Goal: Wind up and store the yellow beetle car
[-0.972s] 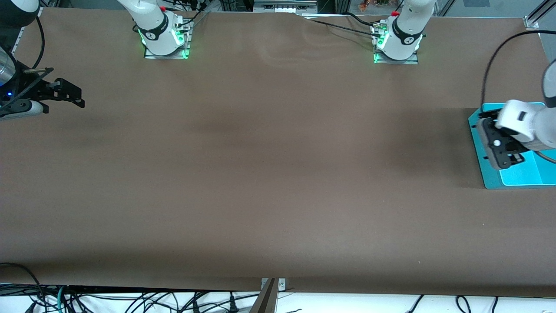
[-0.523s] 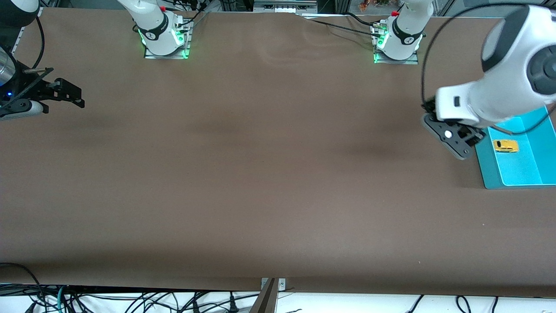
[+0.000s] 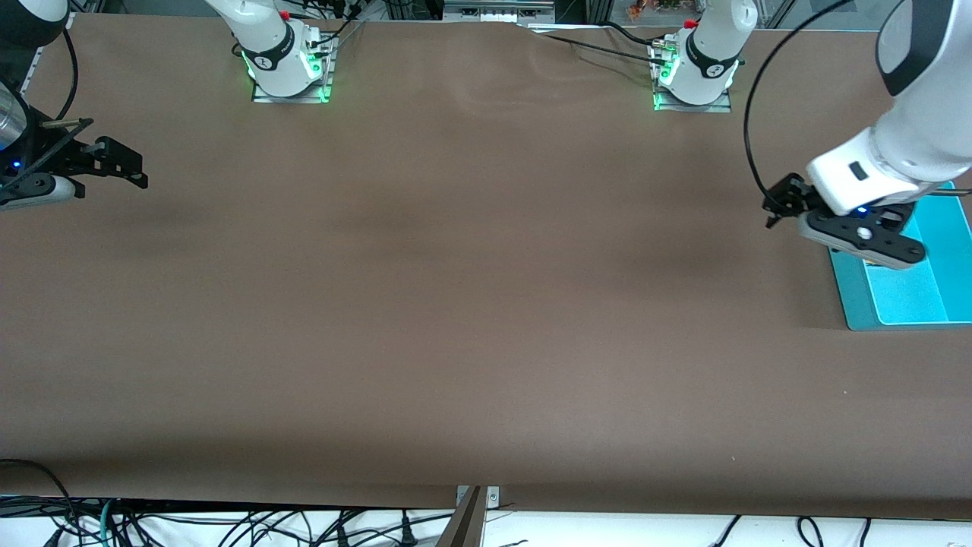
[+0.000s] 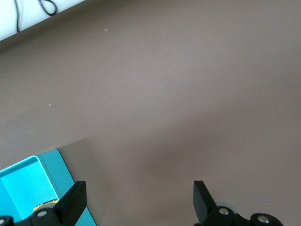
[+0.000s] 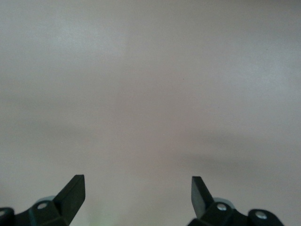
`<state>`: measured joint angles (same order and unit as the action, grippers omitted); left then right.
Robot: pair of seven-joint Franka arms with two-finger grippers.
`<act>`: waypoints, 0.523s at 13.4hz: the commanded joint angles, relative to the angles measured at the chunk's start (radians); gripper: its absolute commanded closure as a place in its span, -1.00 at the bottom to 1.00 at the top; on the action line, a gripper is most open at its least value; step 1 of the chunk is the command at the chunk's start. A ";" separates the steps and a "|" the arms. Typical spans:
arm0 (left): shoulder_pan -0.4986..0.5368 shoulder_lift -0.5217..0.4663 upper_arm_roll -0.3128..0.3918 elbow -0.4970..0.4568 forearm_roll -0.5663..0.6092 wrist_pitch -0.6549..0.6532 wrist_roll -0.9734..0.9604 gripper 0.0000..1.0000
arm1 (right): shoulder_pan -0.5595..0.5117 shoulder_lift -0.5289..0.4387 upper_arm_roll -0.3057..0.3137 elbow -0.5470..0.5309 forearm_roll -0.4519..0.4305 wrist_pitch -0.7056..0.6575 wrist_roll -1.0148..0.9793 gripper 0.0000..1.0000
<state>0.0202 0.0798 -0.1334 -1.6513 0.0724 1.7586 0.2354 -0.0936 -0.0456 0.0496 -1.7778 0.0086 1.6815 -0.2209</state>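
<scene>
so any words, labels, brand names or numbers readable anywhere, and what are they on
No readable text in any view.
White robot arm bases: each carries a small round dark mark, too small to read.
Bright turquoise plastic bin: no label visible.
Left end effector and right end effector, both open: no markings visible.

The left arm reaches from its base toward the left arm's end of the bench, its wrist bent over so that the left tool [image 3: 862, 228] hangs above the bench beside the turquoise bin, and in the left wrist view its two fingers [image 4: 75, 200] stand wide apart with nothing between them. The right arm waits at the right arm's end, the right tool [image 3: 114, 163] held pointing down above the bench, its fingers [image 5: 73, 190] likewise spread and empty.
</scene>
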 commanded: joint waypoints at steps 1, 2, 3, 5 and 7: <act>-0.071 -0.118 0.092 -0.145 -0.063 0.053 -0.050 -1.00 | -0.005 0.010 0.003 0.028 -0.010 -0.019 0.006 -1.00; -0.071 -0.117 0.107 -0.145 -0.087 0.051 -0.038 -1.00 | -0.005 0.010 0.003 0.028 -0.010 -0.019 0.006 -1.00; -0.066 -0.117 0.107 -0.143 -0.088 0.038 -0.033 -1.00 | -0.005 0.010 0.004 0.028 -0.010 -0.019 0.006 -1.00; -0.059 -0.112 0.107 -0.124 -0.097 0.002 -0.045 -1.00 | -0.005 0.010 0.003 0.028 -0.010 -0.019 0.006 -1.00; -0.059 -0.112 0.106 -0.102 -0.108 -0.005 -0.050 -1.00 | -0.005 0.010 0.003 0.028 -0.009 -0.019 0.006 -1.00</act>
<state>-0.0289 -0.0121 -0.0378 -1.7608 -0.0090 1.7719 0.2003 -0.0936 -0.0456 0.0495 -1.7777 0.0086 1.6815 -0.2209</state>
